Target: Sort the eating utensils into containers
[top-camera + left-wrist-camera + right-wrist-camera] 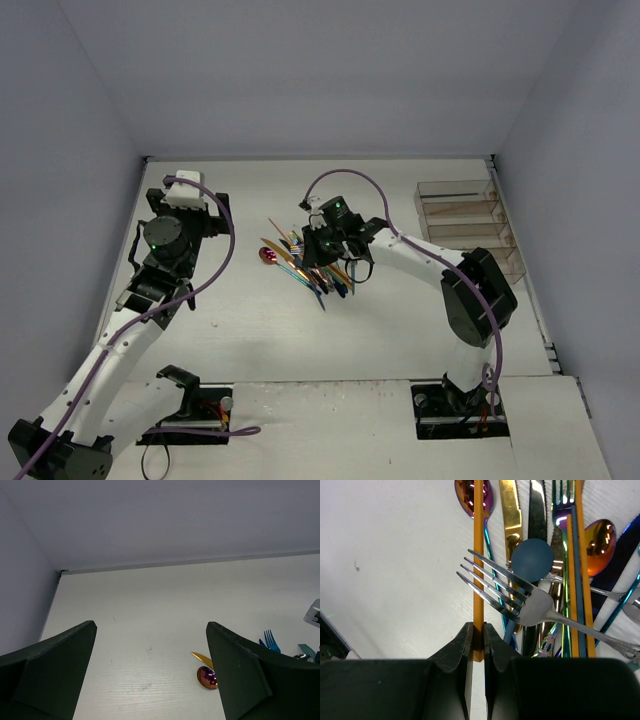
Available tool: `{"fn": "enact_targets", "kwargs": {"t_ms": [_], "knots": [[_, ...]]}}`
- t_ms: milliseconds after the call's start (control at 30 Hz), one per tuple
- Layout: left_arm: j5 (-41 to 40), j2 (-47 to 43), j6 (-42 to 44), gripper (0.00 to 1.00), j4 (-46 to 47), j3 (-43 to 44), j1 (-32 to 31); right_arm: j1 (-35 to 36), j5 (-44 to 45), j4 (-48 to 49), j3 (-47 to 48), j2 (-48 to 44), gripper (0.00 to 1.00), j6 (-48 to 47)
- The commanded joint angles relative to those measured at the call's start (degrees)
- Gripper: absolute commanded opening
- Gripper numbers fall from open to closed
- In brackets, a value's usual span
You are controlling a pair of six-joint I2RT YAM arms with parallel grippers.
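The eating utensils lie in a loose heap (pixel 312 268) at mid-table. My right gripper (pixel 478 630) is down at that heap (pixel 555 555), shut on the near end of a thin orange-gold stick-like utensil (pixel 478 555). A silver fork (pixel 520 600) lies across the stick just ahead of the fingers. In the top view the right gripper (pixel 328 250) covers part of the heap. The containers (pixel 465 222) stand in a clear row at the right wall. My left gripper (pixel 150 680) hangs open and holds nothing; it is left of the heap (pixel 205 215).
A magenta spoon (pixel 206 676) and a gold tip (pixel 202 658) lie by the left gripper's right finger, a blue fork (pixel 270 641) beyond it. Walls close the table at the back and both sides. The right arm's cable (pixel 360 185) loops above the heap.
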Motion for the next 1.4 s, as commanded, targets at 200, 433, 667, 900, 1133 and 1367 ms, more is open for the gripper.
{"fn": "enact_targets", "kwargs": {"t_ms": [200, 433, 667, 900, 1133, 1367], "knots": [[-0.32, -0.34, 0.95, 0.9, 4.61, 0.39, -0.27, 3.21, -6.07, 2.85, 6.65, 2.05, 0.0, 1.41], [-1.29, -0.54, 1.21, 0.9, 4.52, 0.39, -0.28, 3.91, -3.15, 2.85, 11.42, 4.15, 0.0, 2.15], [-2.17, -1.0, 0.77, 0.9, 4.43, 0.48, -0.28, -0.07, 28.59, 2.85, 11.49, -1.82, 0.0, 9.86], [-2.15, -1.24, 0.17, 0.9, 4.43, 0.48, -0.28, -13.1, 48.86, 2.85, 4.8, -8.0, 0.0, 25.26], [-2.04, -1.18, 0.16, 0.9, 4.43, 0.39, -0.28, -27.52, 51.87, 2.37, 3.63, -6.13, 0.0, 39.35], [-1.75, -0.96, -0.28, 0.9, 4.43, 0.3, -0.21, -33.06, 51.82, 2.32, 6.64, -0.03, 0.0, 48.7]]}}
